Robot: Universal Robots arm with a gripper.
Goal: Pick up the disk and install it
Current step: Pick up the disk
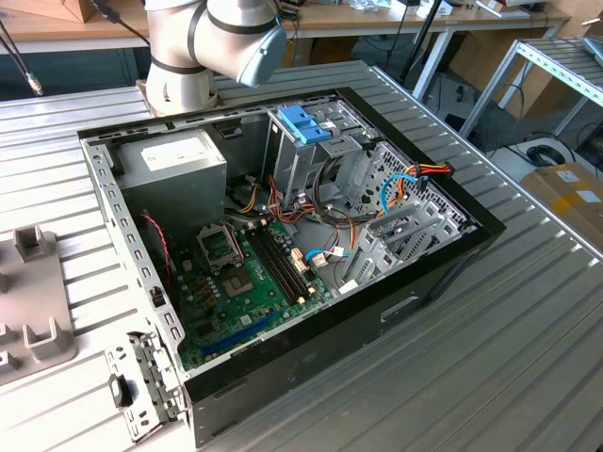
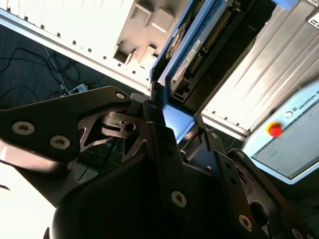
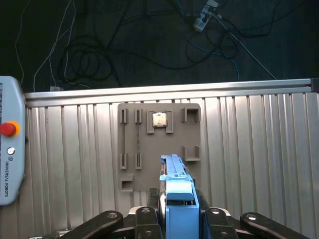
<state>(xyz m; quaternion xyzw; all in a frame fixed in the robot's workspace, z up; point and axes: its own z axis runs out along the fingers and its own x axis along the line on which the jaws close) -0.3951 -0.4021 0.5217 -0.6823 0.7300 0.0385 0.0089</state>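
The disk (image 3: 175,175) is edge-on in the first wrist view, its blue plastic carrier rising between the two black fingers. My gripper (image 3: 178,211) is shut on it, lifted above a grey fixture plate (image 3: 159,147) on the ribbed metal table. In the second wrist view the disk (image 2: 194,45) extends away from the gripper (image 2: 177,127), showing its blue frame, a white label strip and a dark connector edge. In the exterior view, the arm's elbow (image 1: 236,33) stands behind the open computer case (image 1: 283,245).
Inside the case are a grey power-supply box (image 1: 174,165), a metal drive cage topped by a blue bracket (image 1: 303,122), a motherboard (image 1: 245,273) and loose cables. A teach pendant (image 3: 7,144) with a red button lies beside the plate. Cables trail on the floor (image 3: 99,55).
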